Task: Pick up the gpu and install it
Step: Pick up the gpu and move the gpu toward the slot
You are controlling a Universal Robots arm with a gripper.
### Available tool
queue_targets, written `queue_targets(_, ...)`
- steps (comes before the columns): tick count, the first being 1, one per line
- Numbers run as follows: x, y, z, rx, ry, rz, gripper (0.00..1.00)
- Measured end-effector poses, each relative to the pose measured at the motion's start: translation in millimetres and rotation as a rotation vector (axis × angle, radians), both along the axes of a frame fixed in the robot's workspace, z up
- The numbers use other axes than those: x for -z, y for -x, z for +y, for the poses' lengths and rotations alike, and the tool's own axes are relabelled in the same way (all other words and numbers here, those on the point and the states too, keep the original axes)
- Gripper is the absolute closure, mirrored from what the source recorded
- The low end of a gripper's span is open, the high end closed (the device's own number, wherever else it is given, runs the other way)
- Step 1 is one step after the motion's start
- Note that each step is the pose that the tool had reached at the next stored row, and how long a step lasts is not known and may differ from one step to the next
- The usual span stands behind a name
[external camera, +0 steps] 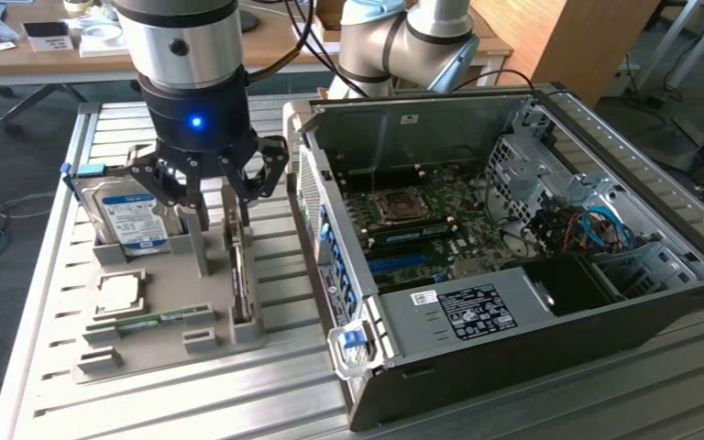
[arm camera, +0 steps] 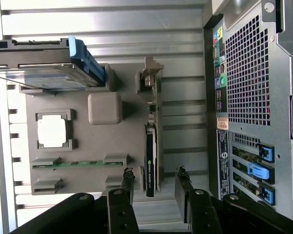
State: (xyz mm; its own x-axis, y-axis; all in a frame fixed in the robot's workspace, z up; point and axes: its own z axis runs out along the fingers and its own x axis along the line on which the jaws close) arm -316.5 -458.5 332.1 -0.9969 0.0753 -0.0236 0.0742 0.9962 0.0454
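While the gpu (arm camera: 150, 158) stands on edge in the grey holder (external camera: 157, 353) beside the computer case (external camera: 548, 321), neither lifted nor installed, I hold the gripper (arm camera: 154, 171) open, straddling the card.

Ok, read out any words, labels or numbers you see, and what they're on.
Nothing reads legibly.
hard drive label: print too small.
black label on the computer case: blurred.
white sticker beside it: blurred.
green mark on the gpu: too small.
orange sticker on the case's rear: blurred.
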Motion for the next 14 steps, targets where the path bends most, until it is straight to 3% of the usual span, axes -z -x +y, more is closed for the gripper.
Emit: queue_targets(14, 4.1, 0.0, 0.0, 0.0, 0.0008, 0.0004, 0.53)
